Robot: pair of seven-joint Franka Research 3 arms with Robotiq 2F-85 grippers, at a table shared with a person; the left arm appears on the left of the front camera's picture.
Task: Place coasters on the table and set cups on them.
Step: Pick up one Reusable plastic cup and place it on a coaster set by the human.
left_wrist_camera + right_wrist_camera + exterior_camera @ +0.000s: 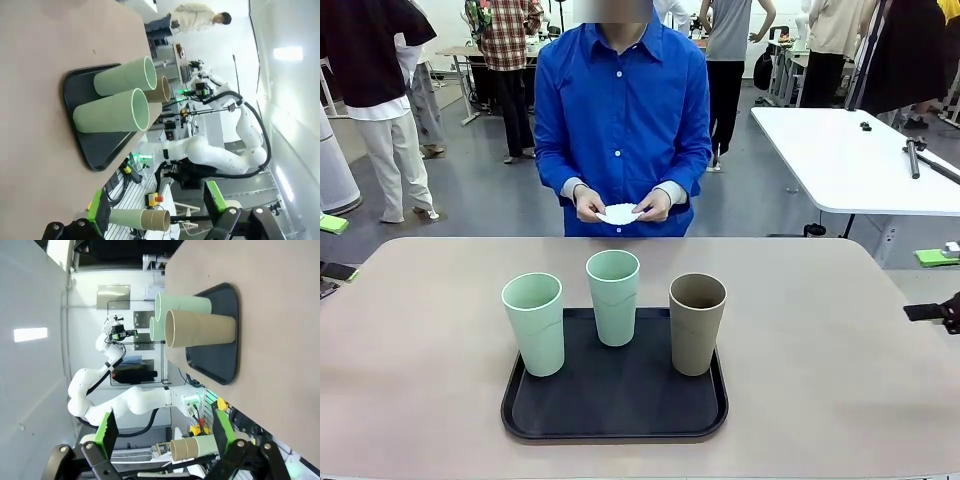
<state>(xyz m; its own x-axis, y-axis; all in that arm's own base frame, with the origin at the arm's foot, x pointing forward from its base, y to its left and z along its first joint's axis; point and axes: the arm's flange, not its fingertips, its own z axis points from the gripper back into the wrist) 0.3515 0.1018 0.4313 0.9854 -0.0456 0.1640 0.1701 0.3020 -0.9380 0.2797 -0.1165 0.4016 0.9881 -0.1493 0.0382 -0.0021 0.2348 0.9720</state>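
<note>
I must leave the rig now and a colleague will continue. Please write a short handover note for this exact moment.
The left gripper is open and holds nothing. The right gripper is open and holds nothing.
The person's hands hold the white coasters above the far edge of the table; how many cannot be told.
The left green cup, the middle green cup and the brown cup stand upright on the black tray.
Done: nothing yet; no coaster lies on the table.
Left: lay the coasters on the table and set one cup on each.

Beige table [840,380]; black tray [620,402] resting centre-front.
</note>
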